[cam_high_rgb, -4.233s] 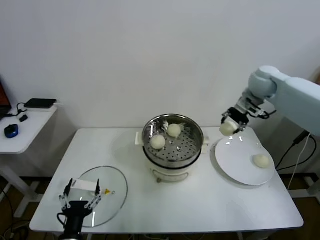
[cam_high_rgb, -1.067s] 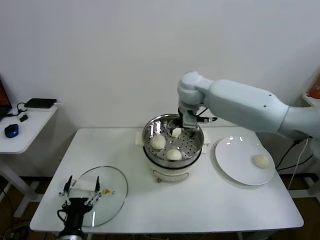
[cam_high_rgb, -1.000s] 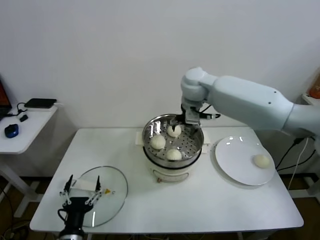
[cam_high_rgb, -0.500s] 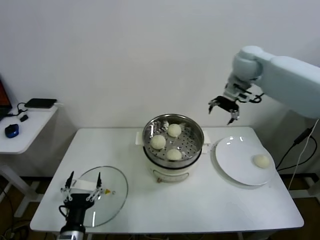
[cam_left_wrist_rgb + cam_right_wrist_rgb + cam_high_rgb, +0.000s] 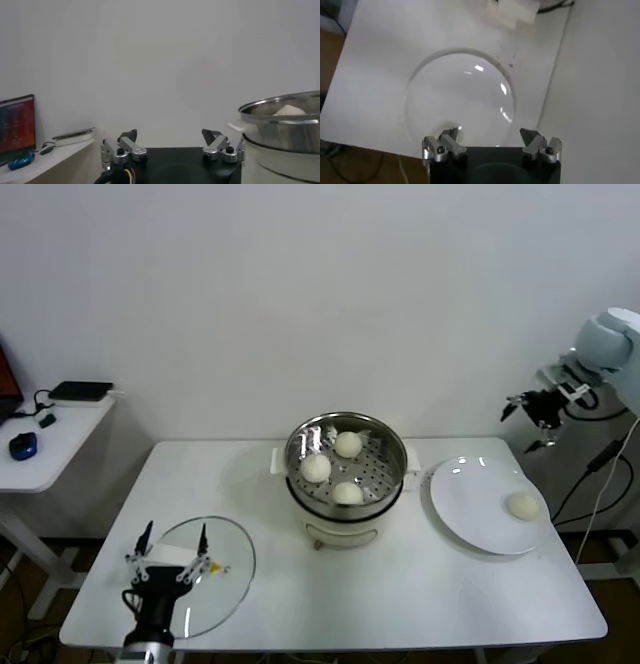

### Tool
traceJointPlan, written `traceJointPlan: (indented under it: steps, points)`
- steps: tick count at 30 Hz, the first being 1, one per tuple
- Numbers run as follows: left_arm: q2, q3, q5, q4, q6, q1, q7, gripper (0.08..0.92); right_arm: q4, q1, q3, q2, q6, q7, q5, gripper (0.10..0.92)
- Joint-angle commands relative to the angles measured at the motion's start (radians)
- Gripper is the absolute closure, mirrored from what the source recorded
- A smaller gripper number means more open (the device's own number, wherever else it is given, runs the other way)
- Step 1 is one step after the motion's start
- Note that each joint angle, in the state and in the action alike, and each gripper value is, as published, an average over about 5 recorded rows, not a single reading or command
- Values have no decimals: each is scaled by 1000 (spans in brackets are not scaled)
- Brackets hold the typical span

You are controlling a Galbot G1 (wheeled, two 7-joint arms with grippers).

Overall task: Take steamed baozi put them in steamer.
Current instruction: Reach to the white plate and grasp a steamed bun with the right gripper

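The steel steamer (image 5: 393, 452) sits on its white pot body mid-table and holds three cream-white baozi (image 5: 348, 444), (image 5: 317, 468), (image 5: 348, 493). A fourth baozi (image 5: 522, 505) lies on the white plate (image 5: 470, 499) to the right. My right gripper (image 5: 533, 422) is open and empty, raised above the plate's far right side; its wrist view looks down on the plate (image 5: 460, 95) past its gripper (image 5: 490, 135). My left gripper (image 5: 168, 556) is parked open at the front left. In its wrist view the steamer is at the right edge.
A flat glass lid (image 5: 225, 569) lies on the table under the left gripper. A side table at far left carries a blue mouse (image 5: 22, 446) and a black box (image 5: 80, 391). Cables hang beside the table's right edge (image 5: 590, 474).
My right gripper held a baozi, set it in the steamer as the third one, opened, then rose and swung right to above the plate. The left gripper stayed put.
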Motion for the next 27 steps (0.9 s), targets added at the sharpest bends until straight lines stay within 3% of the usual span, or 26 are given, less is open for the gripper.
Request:
traceJointPlan:
  steps: [1,14,27]
  points:
    - [-1,4,-3,-2,-3,-1,1,177,-164,-303,296,-37,-68,4,-168,203]
    - [1,-9,-18,-11,3,-3,1,177,-373,-456,532,120,-48,59,-429,203]
    - [4,-25,-21,-20,19,-8,9,177,-451,-489,572,206,-46,93,-506,203]
